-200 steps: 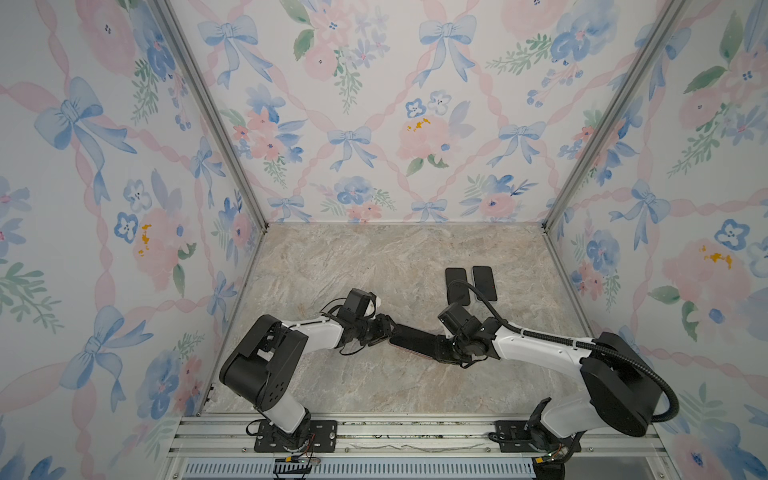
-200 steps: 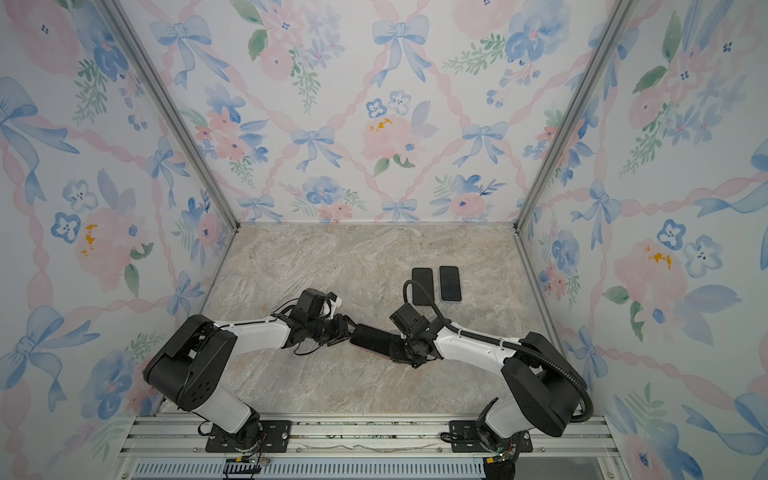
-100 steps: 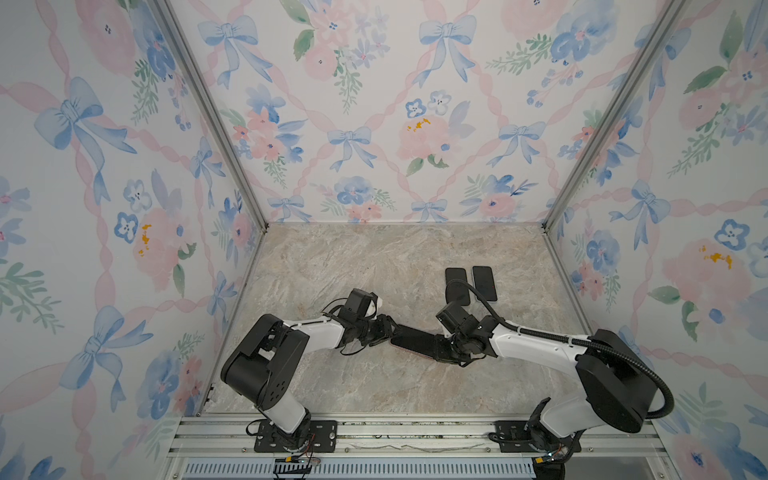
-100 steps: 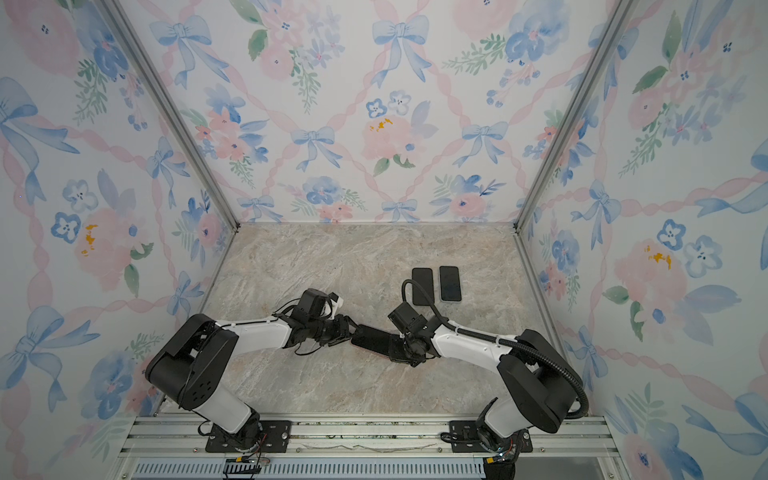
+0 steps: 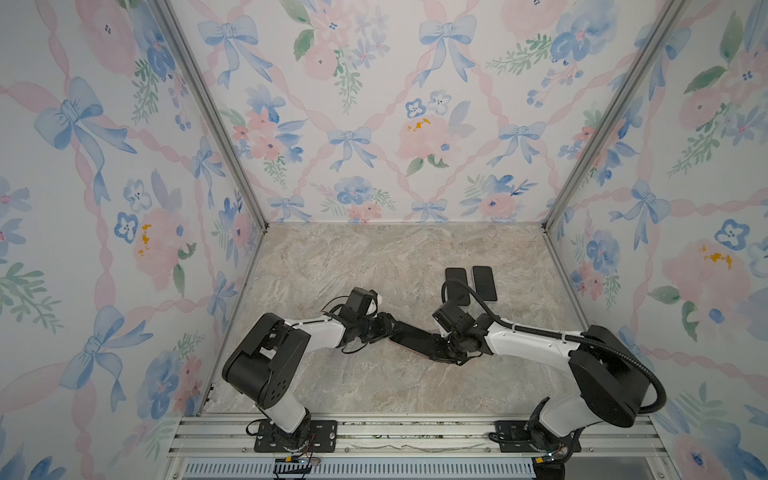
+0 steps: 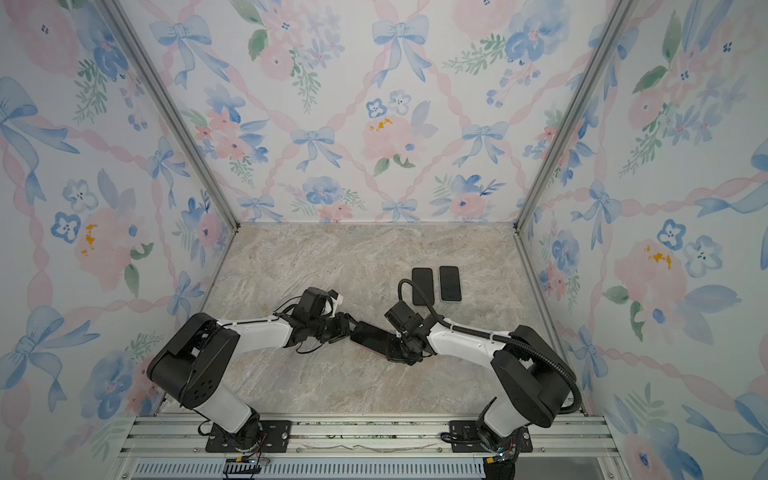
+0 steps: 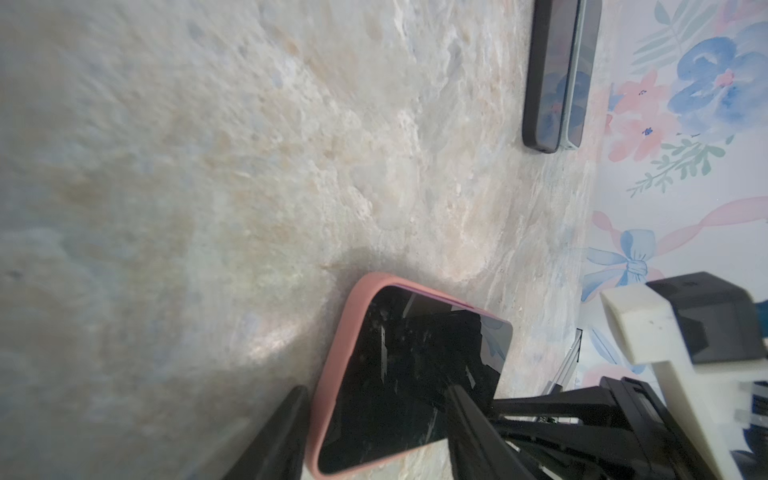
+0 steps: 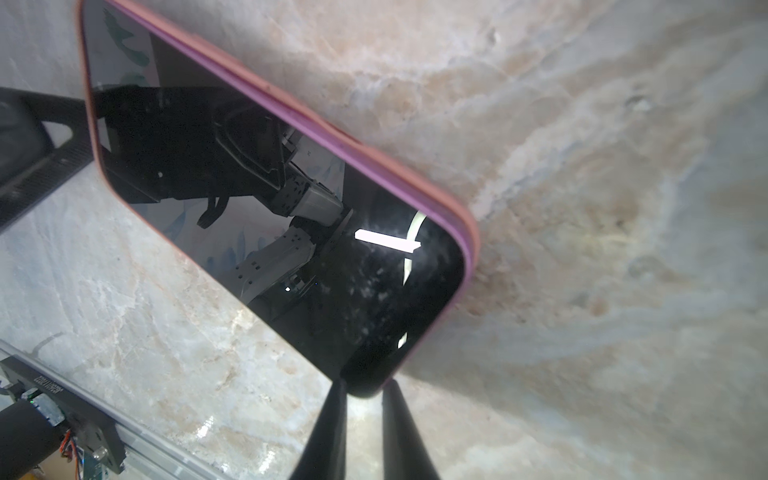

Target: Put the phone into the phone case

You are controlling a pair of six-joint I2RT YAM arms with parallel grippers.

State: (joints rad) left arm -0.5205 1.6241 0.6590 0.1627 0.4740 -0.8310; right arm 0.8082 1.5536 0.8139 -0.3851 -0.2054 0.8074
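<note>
A black-screened phone (image 8: 249, 187) with a purple rim lies in a pink phone case (image 8: 471, 249), standing proud of it along one long side. In both top views the pair (image 5: 411, 338) (image 6: 370, 336) hangs low over the table centre between my arms. My left gripper (image 7: 376, 390) (image 5: 392, 328) spans one end of the case (image 7: 332, 353), one finger against the pink rim and the other at the phone's (image 7: 407, 353) opposite edge. My right gripper (image 8: 363, 384) (image 5: 436, 349) is nearly shut, pinching the opposite corner.
Two dark phones (image 5: 457, 286) (image 5: 484, 282) lie side by side at the back right, also in the left wrist view (image 7: 544, 75). The right arm's cable (image 5: 461, 286) loops over one. An aluminium rail (image 5: 374, 432) runs along the front edge. Floral walls enclose three sides.
The right gripper's fingers have closed a little on the corner and the right arm has eased slightly to the left. The left gripper holds as before.
</note>
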